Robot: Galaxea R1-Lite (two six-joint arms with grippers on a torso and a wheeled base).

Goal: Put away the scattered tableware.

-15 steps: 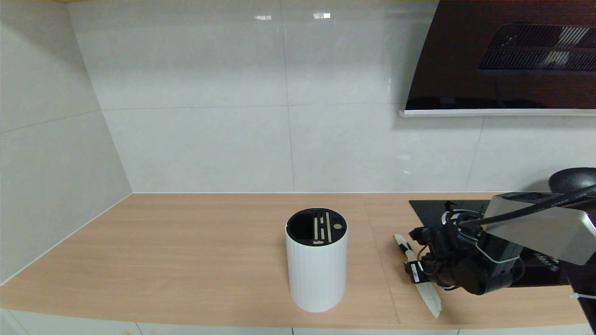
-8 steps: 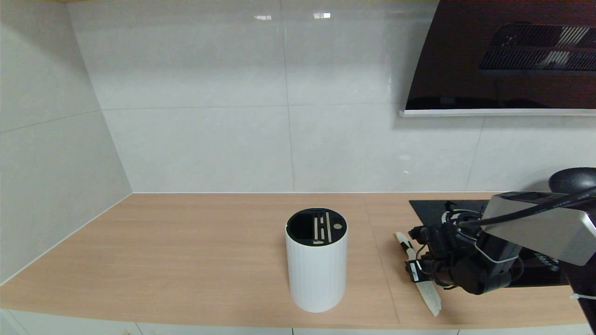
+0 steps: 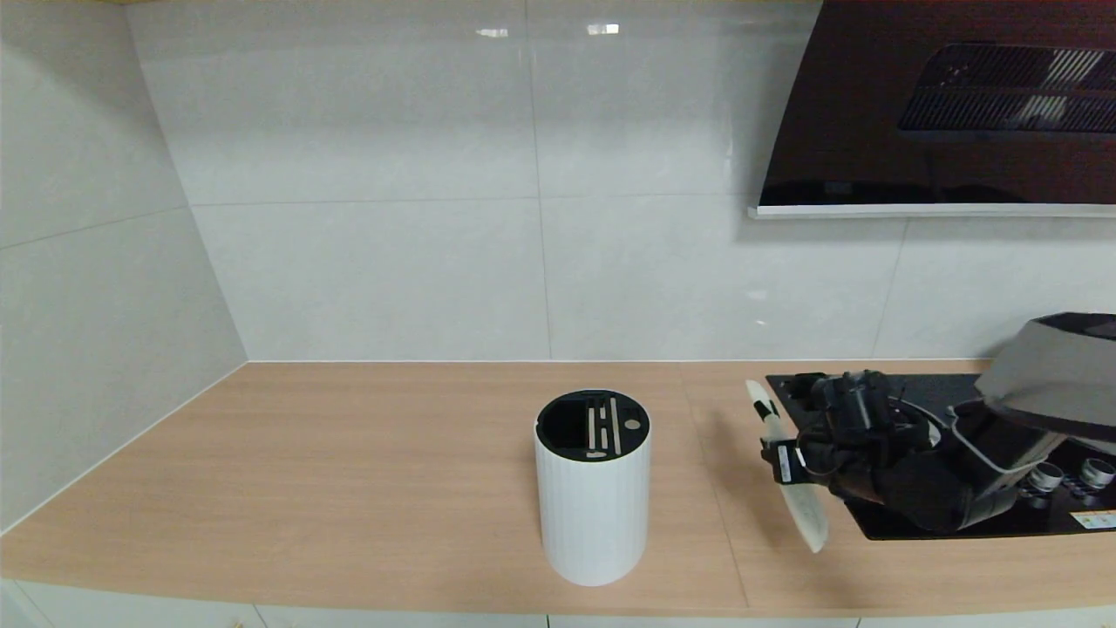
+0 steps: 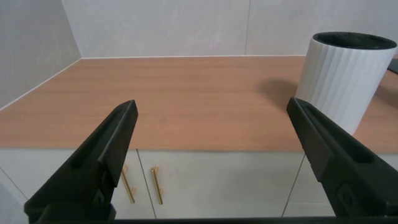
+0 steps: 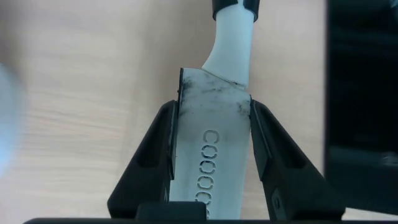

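A white knife with a white and black handle hangs tilted above the wooden counter, its blade pointing toward the front edge. My right gripper is shut on it near the blade's base. In the right wrist view the gripper clamps the blade from both sides, with the knife's handle sticking out past the fingers. A white ribbed cylindrical holder with a black slotted top stands to the knife's left. My left gripper is open, low in front of the counter's edge, with the holder beyond it.
A black cooktop lies at the counter's right end, partly under my right arm, with a dark range hood above it. Tiled walls close the back and left. Bare counter stretches left of the holder. Cabinet handles sit below the counter edge.
My right gripper has risen with the knife, which lay on the counter before and now hangs above it. The arm has lifted.
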